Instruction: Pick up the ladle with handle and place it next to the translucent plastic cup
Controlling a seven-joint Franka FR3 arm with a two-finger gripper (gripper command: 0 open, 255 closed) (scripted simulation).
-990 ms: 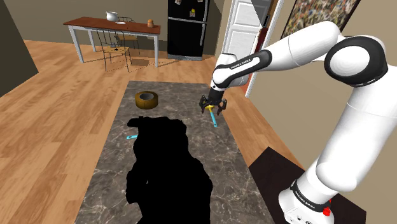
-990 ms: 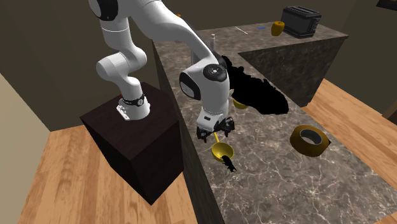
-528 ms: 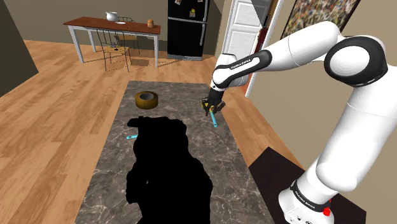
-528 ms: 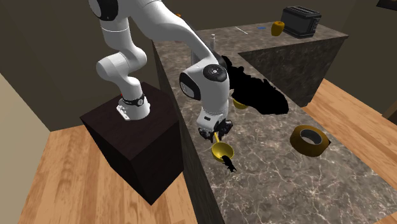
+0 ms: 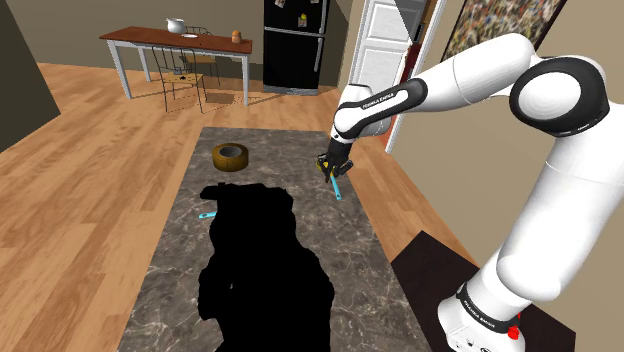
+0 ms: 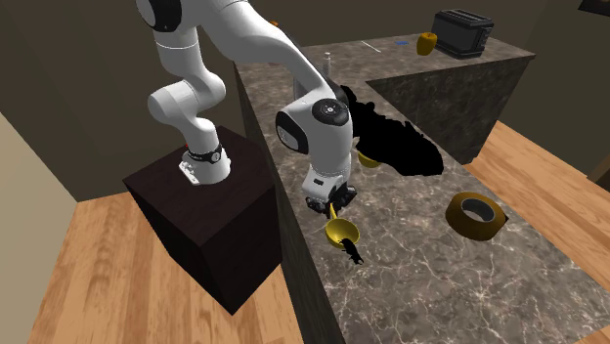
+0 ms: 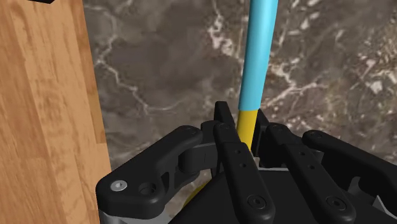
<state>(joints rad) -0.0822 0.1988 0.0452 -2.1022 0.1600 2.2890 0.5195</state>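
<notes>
Dark marbled stone forms the table [image 5: 290, 150] in the shoulder view, and a brown ring-shaped roll [image 5: 230, 157] lies flat on it. The all-black tool [image 5: 333, 170] hangs well to the shoulder view's right of that roll, closed on the yellow ladle with a light-blue handle end [image 5: 337, 189]. The blue end pokes out below the fingers toward the stone. A ragged black area [image 5: 262, 265] spreads on the camera's side of the roll.

In the second exterior view the roll [image 6: 476, 214] lies at the right, and the tool [image 6: 330, 205] is well to its left. The ladle's yellow bowl [image 6: 340, 232] hangs just under the tool; whether the bowl touches the table I cannot tell.

In the wrist view the two fingers [image 7: 236, 156] stand narrow and clamp the ladle's yellow shaft between them. The blue handle end [image 7: 257, 54] runs on away from them over the marble, with a strip of wooden floor [image 7: 44, 95] beside the table's edge
</notes>
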